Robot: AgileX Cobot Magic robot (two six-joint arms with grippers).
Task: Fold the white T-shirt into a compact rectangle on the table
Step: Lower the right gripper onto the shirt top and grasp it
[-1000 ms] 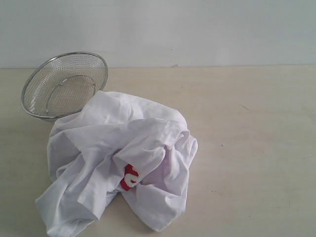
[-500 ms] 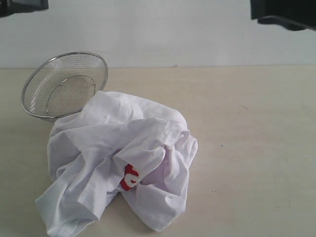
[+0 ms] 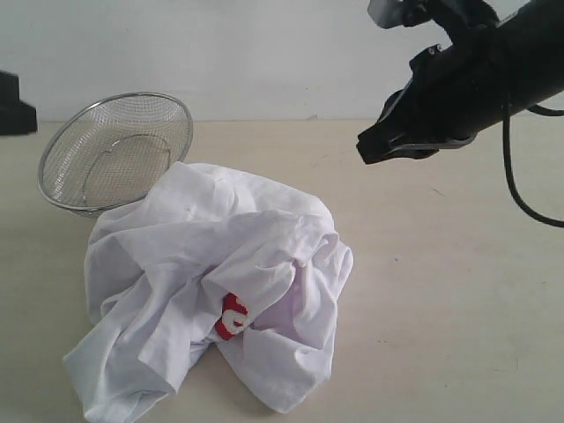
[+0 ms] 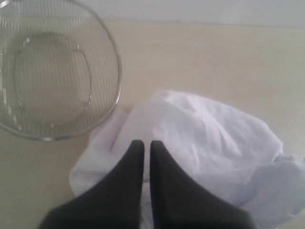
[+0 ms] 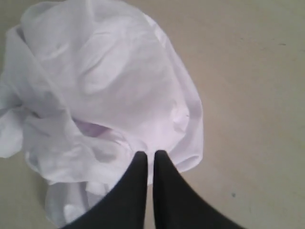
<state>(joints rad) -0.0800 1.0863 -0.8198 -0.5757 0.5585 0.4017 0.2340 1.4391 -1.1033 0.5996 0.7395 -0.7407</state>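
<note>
Shows the white T-shirt (image 3: 203, 273) crumpled in a heap on the left part of the table (image 3: 458, 291), with a scrap of red lettering among the folds and its far edge just beside a tilted mesh bowl (image 3: 115, 150). Shows the left gripper (image 4: 143, 143) in the air left of the bowl, jaws pressed together on nothing. Shows the right gripper (image 5: 149, 155) raised beyond the shirt's right side, likewise closed and empty.
</note>
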